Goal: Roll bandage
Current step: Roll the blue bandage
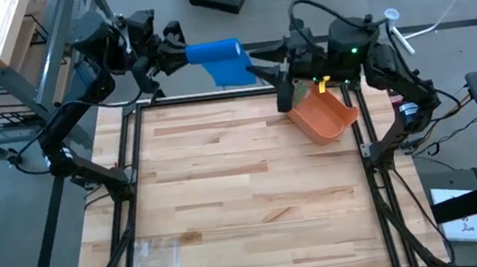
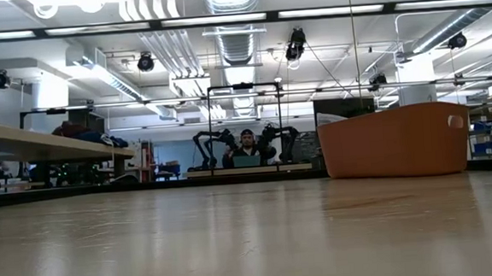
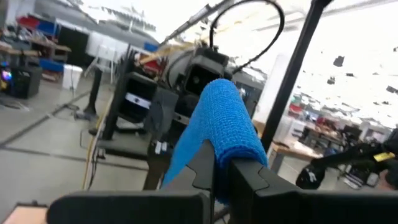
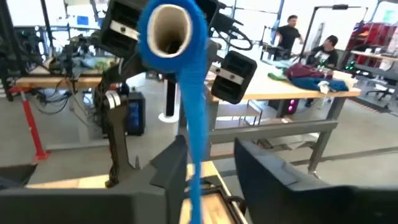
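While the left claw (image 1: 178, 51) pinches the blue bandage roll (image 1: 222, 57) aloft past the desk's (image 1: 244, 186) far edge, right claw (image 4: 208, 168) spread around its limp tail; light, soft, grip the cardboard core.

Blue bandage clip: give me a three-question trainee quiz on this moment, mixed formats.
1. True or false: the blue bandage roll lies flat on the wooden table.
2. Which tool holds the roll? A) left tool B) right tool C) neither
3. Fill in: beside the right arm on the table sits an orange ____.

Key:
1. False; it is held up at the table's far edge.
2. A; its fingers are shut on the roll, while the loose tail hangs between the right tool's open fingers.
3. bin
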Motion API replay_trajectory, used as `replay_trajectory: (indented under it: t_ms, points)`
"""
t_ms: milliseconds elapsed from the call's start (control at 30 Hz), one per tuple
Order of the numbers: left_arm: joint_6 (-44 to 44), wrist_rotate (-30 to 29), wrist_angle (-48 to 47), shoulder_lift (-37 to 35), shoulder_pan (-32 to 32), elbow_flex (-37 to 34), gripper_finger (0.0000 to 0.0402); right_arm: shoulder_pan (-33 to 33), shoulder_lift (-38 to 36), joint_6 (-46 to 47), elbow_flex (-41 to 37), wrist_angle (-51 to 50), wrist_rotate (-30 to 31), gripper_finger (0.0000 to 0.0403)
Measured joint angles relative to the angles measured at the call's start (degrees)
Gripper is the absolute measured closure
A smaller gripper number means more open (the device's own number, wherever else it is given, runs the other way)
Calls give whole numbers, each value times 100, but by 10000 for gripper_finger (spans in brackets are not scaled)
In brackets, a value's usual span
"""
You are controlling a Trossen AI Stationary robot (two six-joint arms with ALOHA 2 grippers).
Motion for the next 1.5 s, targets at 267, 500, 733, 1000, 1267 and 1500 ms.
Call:
replay_trajectory:
  t_ms: [267,500,733,1000,1267,1500]
  points:
    - [-257,-9,968,-2,129,2,393,0,-60,146,0,-114,-6,217]
    - [-494,-7,1649,-4,129,2,393,5,184,172,-2,420,-9,225]
    - [-661,-10,1916,-4,129,2,393,4,527,319,-6,964,-10,258]
    - [-641,-17,1938,-4,237,2,393,7,501,338,-6,1035,-41,378]
    - [-140,-756,1843,-2,522,2,393,146,523,550,-6,1048,-191,401]
    - [705,-1441,1103,119,671,-7,393,444,531,840,-6,1346,-246,402]
